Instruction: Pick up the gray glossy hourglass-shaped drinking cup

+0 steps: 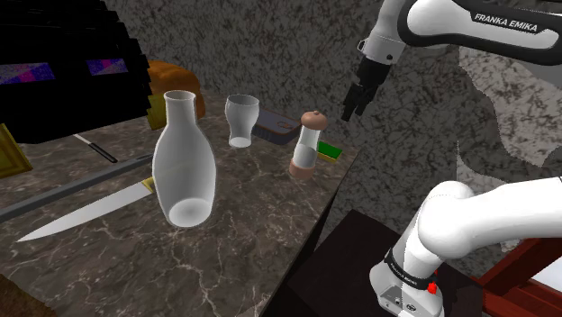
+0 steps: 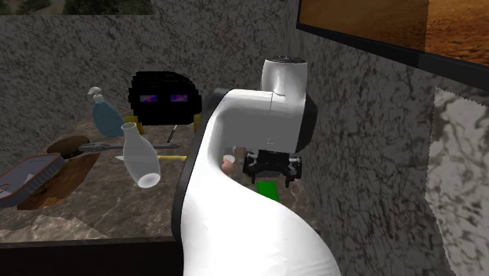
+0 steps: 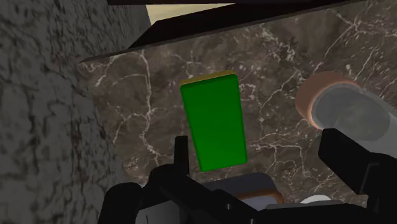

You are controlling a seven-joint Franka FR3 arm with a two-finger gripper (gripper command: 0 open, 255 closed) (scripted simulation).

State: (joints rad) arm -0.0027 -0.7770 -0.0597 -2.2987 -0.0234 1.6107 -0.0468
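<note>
The grey glossy hourglass-shaped cup (image 1: 241, 120) stands upright near the back of the dark marble counter (image 1: 243, 225). My black gripper (image 1: 348, 112) hangs in the air to the cup's right in the shoulder view, above the counter's far corner and well apart from the cup. In the wrist view the gripper (image 3: 257, 147) is open, with nothing between its fingers, and looks down on a green sponge (image 3: 213, 124). The second exterior view has the gripper (image 2: 270, 169) behind the white arm, just above the sponge (image 2: 269, 188).
A tall translucent bottle (image 1: 183, 162) stands in front of the cup. A knife (image 1: 90, 212) lies at the shoulder view's left. A grinder (image 1: 308, 144) and the green sponge (image 1: 329, 151) sit under the gripper, a flat dark box (image 1: 275, 129) beside the cup. A stone wall (image 3: 44, 108) is close.
</note>
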